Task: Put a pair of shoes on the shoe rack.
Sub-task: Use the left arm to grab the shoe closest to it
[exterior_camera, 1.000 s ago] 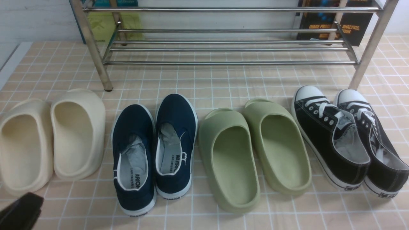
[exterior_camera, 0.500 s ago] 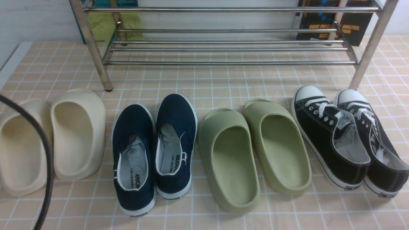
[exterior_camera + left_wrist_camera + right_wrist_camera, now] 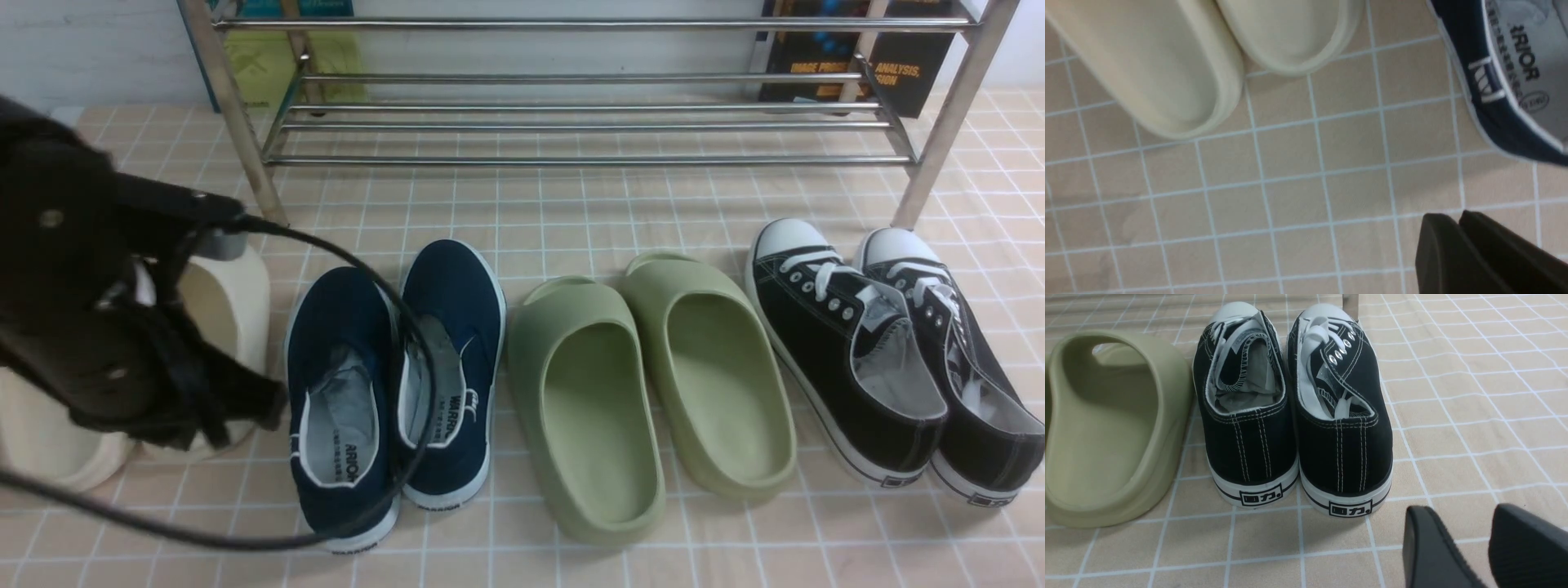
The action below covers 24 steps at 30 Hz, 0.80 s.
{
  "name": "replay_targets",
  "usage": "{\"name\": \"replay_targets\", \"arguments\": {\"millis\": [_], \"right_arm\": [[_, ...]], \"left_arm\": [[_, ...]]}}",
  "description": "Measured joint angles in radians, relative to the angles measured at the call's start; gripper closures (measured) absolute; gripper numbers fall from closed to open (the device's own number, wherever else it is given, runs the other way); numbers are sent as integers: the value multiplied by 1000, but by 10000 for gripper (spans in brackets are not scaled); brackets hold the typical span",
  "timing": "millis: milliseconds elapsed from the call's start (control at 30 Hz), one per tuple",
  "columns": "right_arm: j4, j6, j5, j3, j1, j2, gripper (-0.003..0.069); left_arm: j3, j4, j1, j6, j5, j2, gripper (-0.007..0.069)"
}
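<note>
Navy slip-on shoes (image 3: 453, 286) stand side by side on the tiled bench (image 3: 571, 220), toes pointing at the far side, second pair from the left in a near row of four. Neither shoe is on the shoe rack (image 3: 571, 160), which stands well apart from them at the far edge of the bench, its silver bars bare. Crumpled paper fills both shoes.

To their left sit the cream slides (image 3: 237, 302), largely hidden in the front view by the left arm (image 3: 73, 286), a dark mass above the near left corner. Its black cable (image 3: 412, 327) loops across the navy pair. To the right come the green slides (image 3: 588, 392), then the black lace-up sneakers (image 3: 824, 327) near the rack's right leg.

In the left wrist view the left hand (image 3: 1453, 216) hangs over bare tiles, between the heels of the cream slides and the heel of the left navy shoe (image 3: 1494, 94), touching neither. Its two fingers lie together, with no gap showing, and grip nothing.

The right hand (image 3: 1457, 516) is low behind the heels of the black sneakers, its fingers apart with tiles showing between them, empty.

Books (image 3: 898, 65) lean against the wall behind the rack.
</note>
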Motion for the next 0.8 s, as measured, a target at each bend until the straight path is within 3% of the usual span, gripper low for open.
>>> {"name": "replay_targets", "arguments": {"millis": [267, 433, 533, 633, 800], "right_arm": [[0, 0, 0, 0, 0, 0, 420], [0, 0, 0, 0, 0, 0, 420], [0, 0, 0, 0, 0, 0, 420], [0, 0, 0, 0, 0, 0, 420], [0, 0, 0, 0, 0, 0, 420]], "left_arm": [[-33, 0, -7, -253, -148, 241, 190], [-34, 0, -7, -290, -219, 333, 111], [-35, 0, -7, -290, -239, 376, 118], [-36, 0, -7, -290, -245, 405, 184], [-40, 0, -7, -289, -248, 413, 401]]}}
